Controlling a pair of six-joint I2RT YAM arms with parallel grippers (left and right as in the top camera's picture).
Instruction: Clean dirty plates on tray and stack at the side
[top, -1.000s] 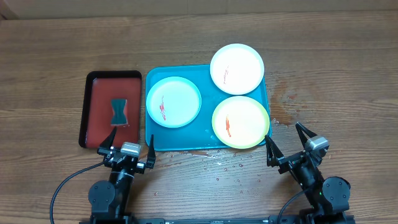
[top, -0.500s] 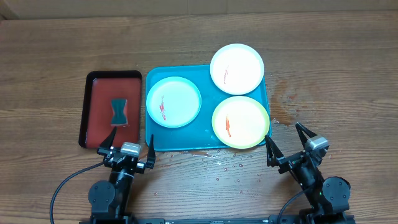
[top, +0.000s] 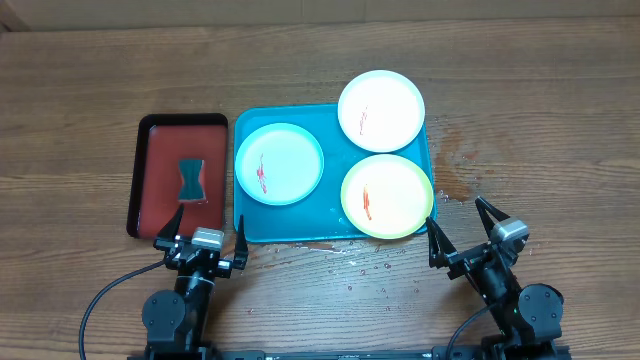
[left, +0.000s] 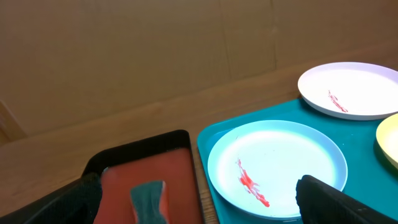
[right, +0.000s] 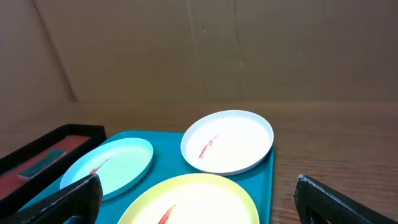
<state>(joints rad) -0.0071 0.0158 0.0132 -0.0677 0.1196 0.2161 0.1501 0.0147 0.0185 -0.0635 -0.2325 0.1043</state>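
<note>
The turquoise tray (top: 290, 226) carries three: a pale blue plate (top: 280, 163) at its left, a white plate (top: 381, 110) far right, overhanging the rim, and a pale green plate (top: 387, 196) near right; each bears one red-orange smear; just left stands one dark red tray (top: 160, 150) holding one sponge (top: 190, 179); the left gripper (top: 202, 234) and right gripper (top: 456, 214) hover at the near edge of the table (top: 520, 90), both spread wide and empty; only the overhead view shows water drops (top: 365, 265) on the wood; all the views show a brown wall (right: 186, 50) behind.

Black left arm (top: 178, 312) and right arm (top: 527, 308), silver wrist blocks (top: 209, 238), dark tapered fingers (top: 434, 245), black cables (top: 100, 295)
</note>
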